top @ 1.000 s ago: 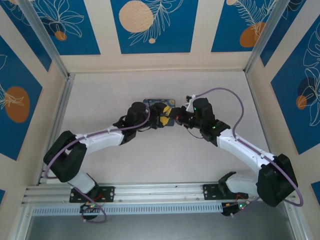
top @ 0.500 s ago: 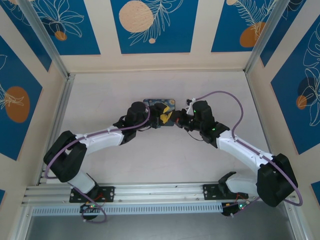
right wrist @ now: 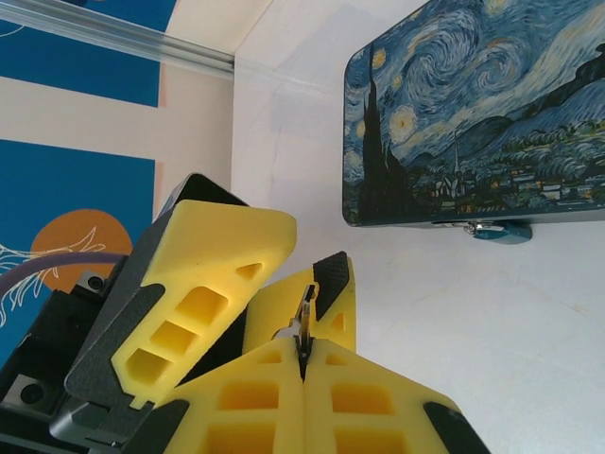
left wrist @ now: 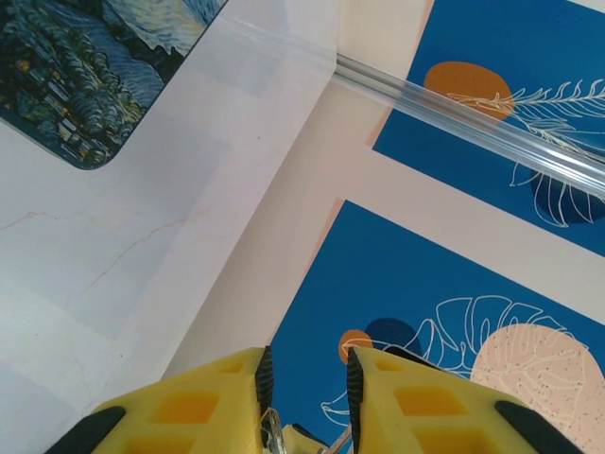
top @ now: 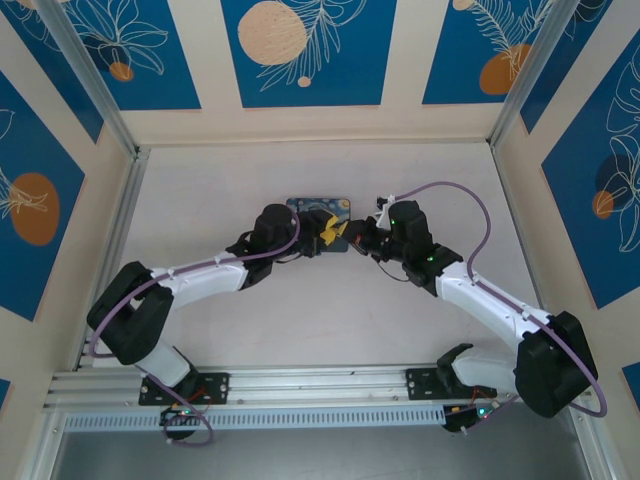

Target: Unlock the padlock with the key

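Observation:
My right gripper (right wrist: 303, 355) is shut on the key (right wrist: 305, 317), a thin metal blade sticking up from its fingertips. My left gripper (left wrist: 309, 364) faces it with its jaws apart. One left finger (right wrist: 203, 274) stands to the left of the key, the other left finger (right wrist: 333, 284) just right of it. A sliver of metal (left wrist: 272, 427) shows low between the left jaws, against the left pad. The padlock (right wrist: 501, 230), small and blue, hangs at the near edge of the Starry Night tin (right wrist: 473, 113). From above, both grippers meet over the tin's (top: 318, 207) right part.
The tin's corner (left wrist: 85, 66) lies on the white table to the left of my left fingers. Blue-and-cream patterned walls with aluminium rails (top: 100, 100) enclose the table on three sides.
The left jaws have narrowed around the key. The right gripper stays shut on the key and has shifted slightly; the tin has not moved.

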Robot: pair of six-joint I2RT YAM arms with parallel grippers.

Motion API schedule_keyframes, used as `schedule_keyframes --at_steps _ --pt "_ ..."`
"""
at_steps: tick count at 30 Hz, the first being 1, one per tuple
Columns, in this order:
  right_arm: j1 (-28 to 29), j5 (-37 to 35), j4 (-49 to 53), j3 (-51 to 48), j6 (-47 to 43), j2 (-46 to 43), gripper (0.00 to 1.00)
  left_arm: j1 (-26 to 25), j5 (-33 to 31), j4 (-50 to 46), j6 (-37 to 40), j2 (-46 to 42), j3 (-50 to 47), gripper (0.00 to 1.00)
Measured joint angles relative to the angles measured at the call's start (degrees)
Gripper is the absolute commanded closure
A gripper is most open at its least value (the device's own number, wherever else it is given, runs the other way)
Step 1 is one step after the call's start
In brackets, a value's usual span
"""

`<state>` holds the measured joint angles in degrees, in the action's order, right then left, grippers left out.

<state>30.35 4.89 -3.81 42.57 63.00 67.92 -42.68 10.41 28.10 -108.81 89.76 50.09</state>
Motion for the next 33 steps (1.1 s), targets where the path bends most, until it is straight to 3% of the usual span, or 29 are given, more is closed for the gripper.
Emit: schedule_keyframes --at_steps 13,23,28,29,32,33 --pt "-0.07 0.00 0.20 -0.33 0.00 -0.37 1.00 0.00 -0.44 -0.94 1.25 -0.48 0.00 0.86" --pt "-0.39 0.00 0.20 -0.33 0.02 -0.55 1.00 -0.02 -0.50 -2.29 1.84 -1.01 0.00 1.00" --pt "-0.39 0.02 0.22 -0.33 0.02 -0.55 1.00 -0.07 -0.81 -2.93 2.73 -1.42 0.00 1.00" --pt "-0.39 0.02 0.20 -0.33 0.02 -0.55 0.94 -0.07 -0.92 -3.10 2.89 -1.53 0.00 1.00" --pt "-0.50 0.00 0.31 -0.33 0.11 -0.59 0.60 -0.11 -1.09 -3.63 3.23 -1.77 0.00 1.00" --pt "-0.66 0.02 0.50 -0.33 0.04 -0.68 0.54 -0.11 -1.14 -3.85 3.58 -1.88 0.00 1.00"
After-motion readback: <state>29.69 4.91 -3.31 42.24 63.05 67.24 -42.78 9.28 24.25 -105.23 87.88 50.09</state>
